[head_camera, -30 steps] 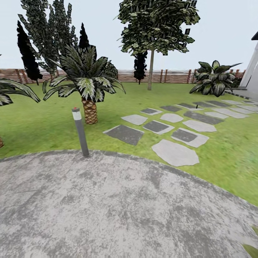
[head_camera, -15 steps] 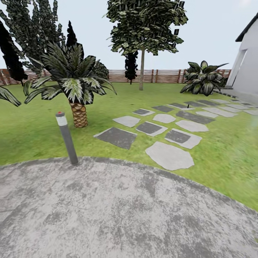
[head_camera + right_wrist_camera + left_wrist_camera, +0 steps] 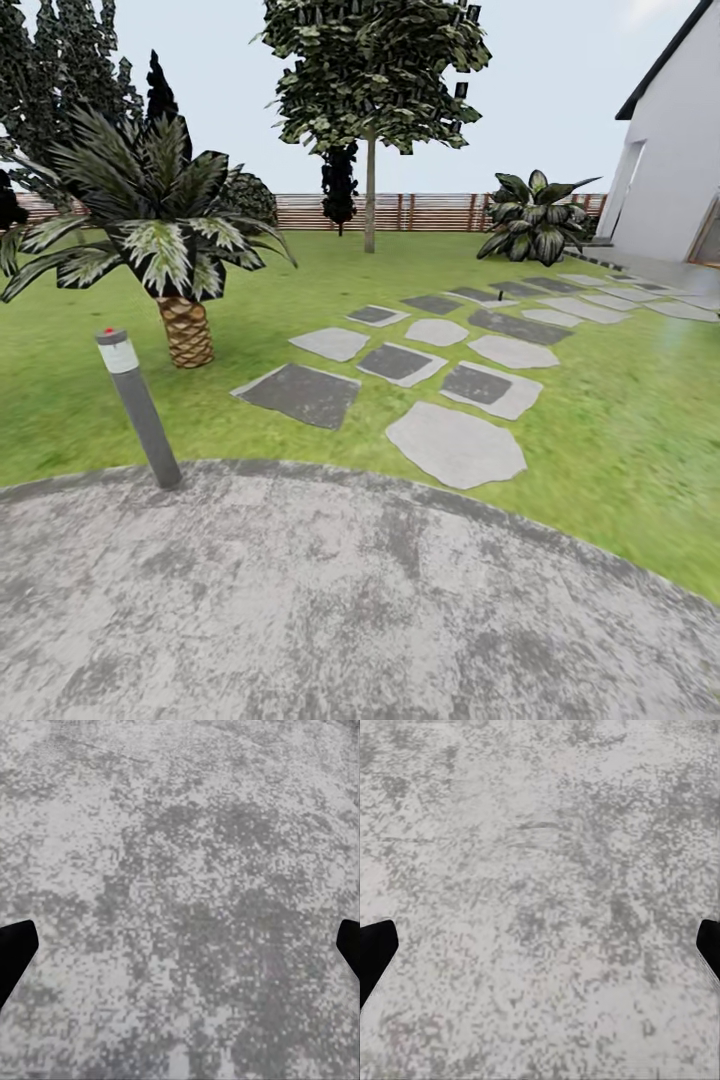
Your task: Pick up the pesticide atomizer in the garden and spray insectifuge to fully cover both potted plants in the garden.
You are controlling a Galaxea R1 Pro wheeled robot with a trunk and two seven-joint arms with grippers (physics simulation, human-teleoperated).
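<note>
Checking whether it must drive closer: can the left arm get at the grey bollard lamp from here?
Probably not. The bollard lamp stands across the paving, and the left gripper hangs open over bare paving.

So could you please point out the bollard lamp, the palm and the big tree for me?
bollard lamp [image 3: 140,410], head view, middle of its grey post.
palm [image 3: 186,331], head view, its scaly brown trunk.
big tree [image 3: 370,195], head view, its slim trunk.

Paving [image 3: 350,600] grey, mottled light/dk. Lawn [image 3: 620,420] green. Stepping stones [image 3: 455,445] pale grey, some dk grey. Bollard lamp [image 3: 140,410] grey w/ red dot. Palm [image 3: 165,215] green-white leaves, scaly brown trunk. Fence [image 3: 430,212] brown slats. House wall [image 3: 670,190] white.
</note>
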